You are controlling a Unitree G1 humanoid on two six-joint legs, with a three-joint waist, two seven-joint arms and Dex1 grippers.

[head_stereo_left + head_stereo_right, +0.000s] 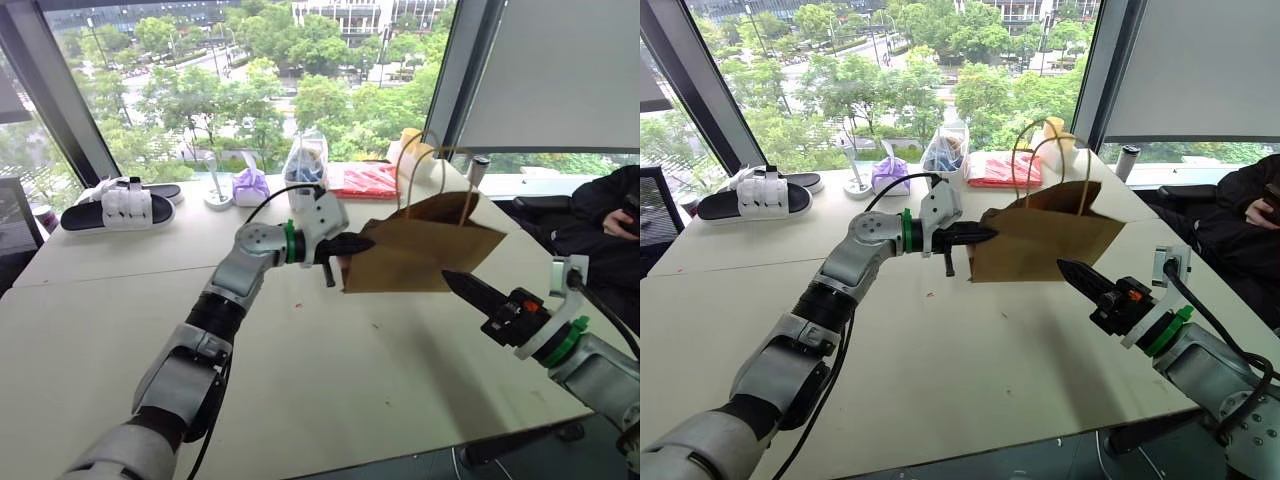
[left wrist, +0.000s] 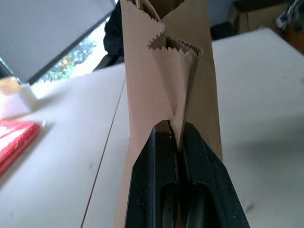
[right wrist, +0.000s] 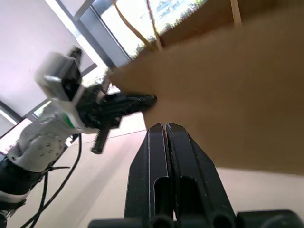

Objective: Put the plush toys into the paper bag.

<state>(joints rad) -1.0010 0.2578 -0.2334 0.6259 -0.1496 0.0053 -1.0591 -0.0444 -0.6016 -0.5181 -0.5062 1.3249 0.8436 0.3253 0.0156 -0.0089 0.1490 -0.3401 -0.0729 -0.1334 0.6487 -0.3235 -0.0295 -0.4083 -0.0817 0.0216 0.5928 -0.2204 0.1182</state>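
Observation:
The brown paper bag point(image 1: 420, 250) hangs in the air over the middle of the table point(image 1: 350, 370), tilted, with its loop handles point(image 1: 422, 160) upward. My left gripper point(image 1: 362, 243) is shut on the bag's left edge; in the left wrist view the folded paper edge point(image 2: 178, 95) is pinched between the two black fingers point(image 2: 156, 161). My right gripper point(image 1: 452, 278) is shut with nothing in it, pointing at the bag's lower right corner, just below the bag's side point(image 3: 228, 95). The plush toys are out of view.
Along the window edge lie black-and-white slippers point(image 1: 120, 207), a purple pouch point(image 1: 250, 187), a clear plastic bag of blue items point(image 1: 305, 165), a red packet point(image 1: 365, 180) and a yellowish object point(image 1: 410, 138). A person in dark clothes point(image 1: 600, 215) sits at the right.

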